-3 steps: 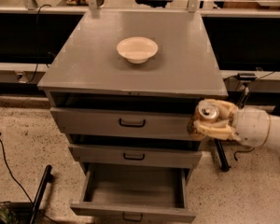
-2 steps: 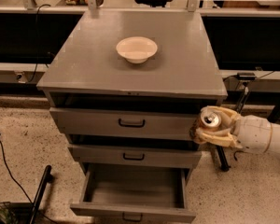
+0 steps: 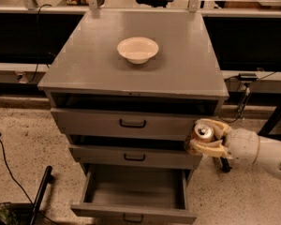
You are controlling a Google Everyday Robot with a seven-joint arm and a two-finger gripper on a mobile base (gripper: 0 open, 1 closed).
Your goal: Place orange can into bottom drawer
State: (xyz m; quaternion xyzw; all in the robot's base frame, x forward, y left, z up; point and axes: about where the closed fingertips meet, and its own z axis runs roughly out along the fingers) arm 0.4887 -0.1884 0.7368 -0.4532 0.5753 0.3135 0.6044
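My gripper (image 3: 208, 143) is closed around the can (image 3: 204, 132), top up so it will stand. I hold it beside the right end of the middle drawer (image 3: 131, 157), clear of the fronts, because the bottom drawer (image 3: 131, 212) stands pulled out lower left.

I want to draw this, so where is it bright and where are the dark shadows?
In the camera view, the grey metal cabinet top is brightest around the cream round bowl; dark shadow fills the gaps above the two upper drawers; the open grey bottom drawer is dim inside; right of the cabinet, the pale hand grips the small orange-and-cream drink can, its silver top glinting.
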